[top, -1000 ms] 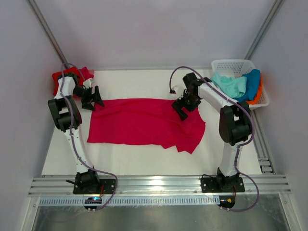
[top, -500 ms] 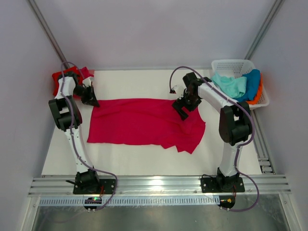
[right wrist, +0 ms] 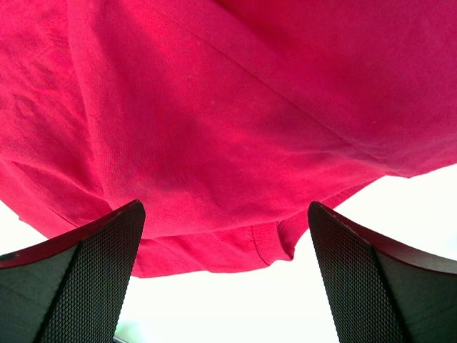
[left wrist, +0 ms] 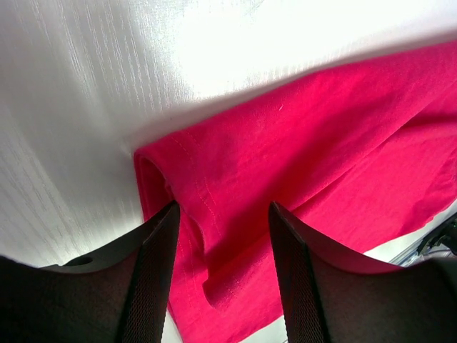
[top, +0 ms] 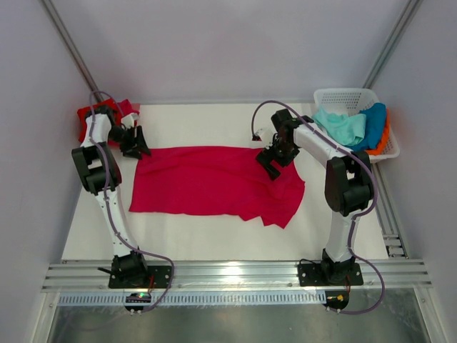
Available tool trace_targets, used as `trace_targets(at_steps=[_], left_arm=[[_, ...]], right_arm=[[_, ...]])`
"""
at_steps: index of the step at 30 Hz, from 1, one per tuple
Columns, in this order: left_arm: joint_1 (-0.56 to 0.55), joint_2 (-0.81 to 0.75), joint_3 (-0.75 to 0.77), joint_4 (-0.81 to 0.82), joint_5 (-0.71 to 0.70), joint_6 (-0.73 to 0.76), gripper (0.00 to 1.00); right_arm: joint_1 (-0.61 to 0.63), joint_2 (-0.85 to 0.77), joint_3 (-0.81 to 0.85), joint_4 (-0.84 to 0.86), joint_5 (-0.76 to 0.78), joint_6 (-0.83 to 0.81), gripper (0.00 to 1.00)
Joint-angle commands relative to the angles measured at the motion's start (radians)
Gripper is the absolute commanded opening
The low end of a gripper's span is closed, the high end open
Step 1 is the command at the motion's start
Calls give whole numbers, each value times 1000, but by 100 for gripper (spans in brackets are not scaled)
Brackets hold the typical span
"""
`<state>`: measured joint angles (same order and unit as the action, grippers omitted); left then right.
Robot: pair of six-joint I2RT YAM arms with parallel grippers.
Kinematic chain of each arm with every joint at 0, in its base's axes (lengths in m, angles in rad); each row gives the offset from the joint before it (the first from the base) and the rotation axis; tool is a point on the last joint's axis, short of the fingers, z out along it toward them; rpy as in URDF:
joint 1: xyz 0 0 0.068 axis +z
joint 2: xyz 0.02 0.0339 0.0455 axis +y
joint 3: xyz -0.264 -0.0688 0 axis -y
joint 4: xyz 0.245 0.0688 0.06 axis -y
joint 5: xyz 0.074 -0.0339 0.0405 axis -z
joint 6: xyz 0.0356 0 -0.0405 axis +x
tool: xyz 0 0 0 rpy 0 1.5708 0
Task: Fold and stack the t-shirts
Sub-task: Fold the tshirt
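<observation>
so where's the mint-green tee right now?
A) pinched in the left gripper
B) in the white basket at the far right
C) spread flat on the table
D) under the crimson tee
B: the mint-green tee lies bunched in the white basket at the far right corner, while the only one spread on the table is the crimson tee.
</observation>
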<state>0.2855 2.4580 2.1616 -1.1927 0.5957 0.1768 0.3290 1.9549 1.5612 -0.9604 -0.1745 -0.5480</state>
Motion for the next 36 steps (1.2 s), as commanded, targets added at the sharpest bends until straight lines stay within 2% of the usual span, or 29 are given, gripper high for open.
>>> trace_targets(at_steps=[1,4,7,8,10,14,26,36], left_arm=[[7,-19,18,8,26,-7,55],[6,-13,17,15,36,-7,51],[6,-2,24,18,44,-10,29],[7,12,27,16,47,-11,12],[7,22,37,15,50,-10,0],[6,33,46,27,50,-19,0],[40,24,217,73,-114,-19,0],[69,-10,244,104,-145,-8,0]], right_arm=[[-2,-21,3,3,1,-10,99],[-2,-21,3,2,1,-12,99],[-2,-21,-1,-8,3,-18,99],[-2,-22,-4,-9,3,-20,99],[-2,-25,-10,-9,12,-26,99],[-5,-31,-35,14,47,-17,99],[-33,-36,-107,35,96,-13,99],[-34,-28,-118,35,105,-23,99]])
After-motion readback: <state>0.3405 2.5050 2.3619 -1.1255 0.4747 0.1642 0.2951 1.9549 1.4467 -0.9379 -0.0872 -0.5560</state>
